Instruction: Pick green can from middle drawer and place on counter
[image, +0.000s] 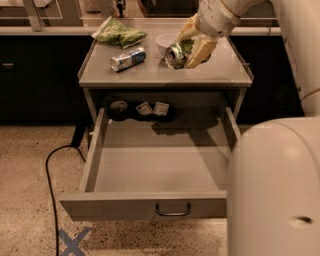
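Note:
The green can (177, 54) is shiny green and silver, lying tilted between the fingers of my gripper (192, 45). The gripper is shut on it and holds it well above the counter (150, 75), right of the middle, in front of a white bowl. The middle drawer (160, 175) stands pulled wide open below, its grey floor bare, with a curved pull handle (173, 210) on its front.
A silver-white can with blue marks (127, 58) lies on the counter's left. A green snack bag (119, 33) lies at the back left. A white bowl (165, 44) sits behind the held can. Small items (145, 109) sit at the drawer's back. My robot's white body (275, 190) fills the lower right. A black cable (52, 170) runs on the floor.

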